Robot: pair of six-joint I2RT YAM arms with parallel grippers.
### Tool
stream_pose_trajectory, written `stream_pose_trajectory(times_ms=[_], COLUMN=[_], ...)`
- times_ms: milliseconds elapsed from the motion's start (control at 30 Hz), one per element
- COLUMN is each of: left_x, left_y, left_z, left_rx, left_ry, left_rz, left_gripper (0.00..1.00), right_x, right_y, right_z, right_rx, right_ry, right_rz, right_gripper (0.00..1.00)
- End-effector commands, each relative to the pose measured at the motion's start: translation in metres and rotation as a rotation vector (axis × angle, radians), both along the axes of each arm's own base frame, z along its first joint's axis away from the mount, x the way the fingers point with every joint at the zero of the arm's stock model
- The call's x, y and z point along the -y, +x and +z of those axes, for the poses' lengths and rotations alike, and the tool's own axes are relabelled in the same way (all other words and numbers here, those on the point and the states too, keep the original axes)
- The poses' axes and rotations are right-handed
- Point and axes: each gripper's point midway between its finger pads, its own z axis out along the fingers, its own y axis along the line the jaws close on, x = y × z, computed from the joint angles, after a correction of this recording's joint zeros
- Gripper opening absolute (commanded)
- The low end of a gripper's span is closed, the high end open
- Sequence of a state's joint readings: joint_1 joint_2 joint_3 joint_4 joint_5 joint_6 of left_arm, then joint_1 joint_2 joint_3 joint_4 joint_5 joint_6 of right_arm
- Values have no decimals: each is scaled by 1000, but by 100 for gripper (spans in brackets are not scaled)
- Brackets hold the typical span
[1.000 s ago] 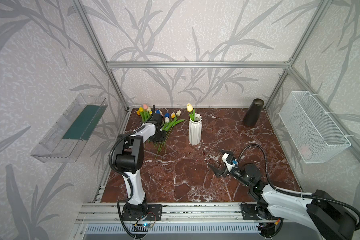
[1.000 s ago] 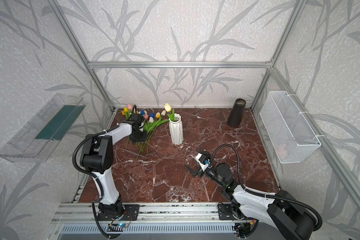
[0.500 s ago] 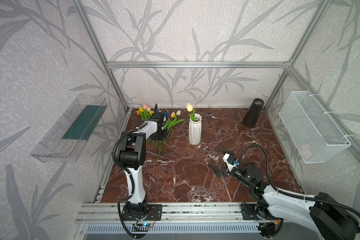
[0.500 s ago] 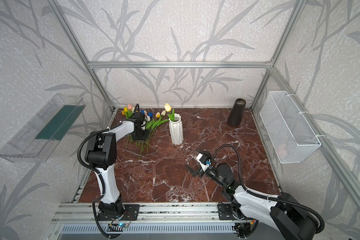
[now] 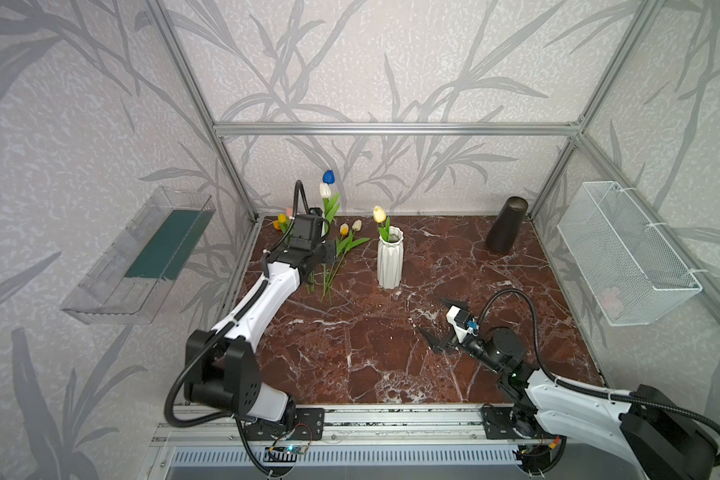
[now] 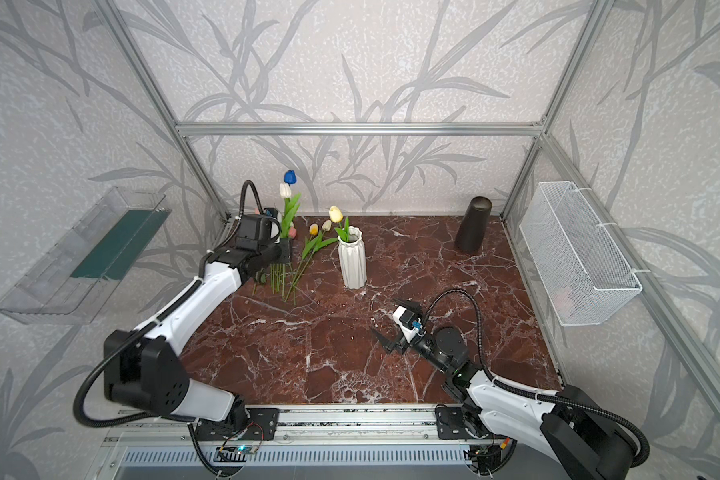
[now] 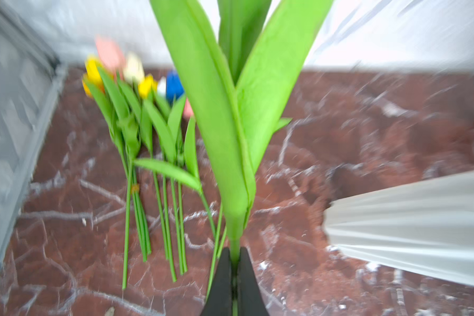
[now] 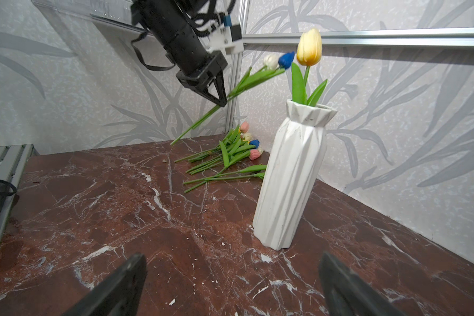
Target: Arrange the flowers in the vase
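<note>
1. Yellow tulip (image 8: 309, 47): one stem standing in the white ribbed vase (image 8: 290, 177). I count it as the only flower placed.
2. Blue and white tulips (image 8: 246, 82): two stems pinched together in my left gripper (image 8: 221, 101), held tilted above the marble tabletop (image 8: 121, 219), beside the vase and not yet in it.
3. Remaining tulips (image 8: 230, 156): a loose pile lying flat near the back corner. Most of the job is left.
4. Right gripper (image 5: 435, 318): fingers wide apart, holding nothing, raised in front of the vase.
5. Brands, labels, writing: I can read none.

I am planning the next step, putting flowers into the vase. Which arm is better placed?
Left. The left gripper is shut on two flowers, held up near the vase. The right gripper is open and empty.
</note>
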State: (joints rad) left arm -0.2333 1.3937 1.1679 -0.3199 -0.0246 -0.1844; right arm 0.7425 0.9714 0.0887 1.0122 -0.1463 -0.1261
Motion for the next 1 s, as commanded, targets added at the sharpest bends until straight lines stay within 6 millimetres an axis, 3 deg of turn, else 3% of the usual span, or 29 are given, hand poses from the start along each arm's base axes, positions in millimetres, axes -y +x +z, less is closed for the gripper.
stream_pose_trajectory(times_ms=[0,167,267,433,633,700,767,867,967], left_x=[21,60,79,108,129,123,107,75,41], left_y=[-10,-55,-78,-108,-95,-86,-68,-47,-42], left_z=[55,124,153,184,204,199,179,132,80], left_rx=[291,635,762,932,958,936,838,617,392], left_ry=[-35,-102,-141,-253,-305,-303,-258,-166,-94], left_rz=[-89,-286,-393,-575,-626,-566,-438,-236,-85], left_gripper=[0,0,0,0,0,0,0,0,0], right_x=[1,2,1,1,0,1,2,4,5], right_y=[0,2,2,3,2,1,1,0,0], right_z=[16,15,15,14,15,15,16,19,20], right_rx=[31,33,31,31,34,36,39,43,44], right_ry=[41,36,39,39,42,42,41,41,45], right_rz=[-9,-20,-19,-17,-13,-13,-16,-22,-24], right_gripper=[98,98,98,98,98,98,98,98,98])
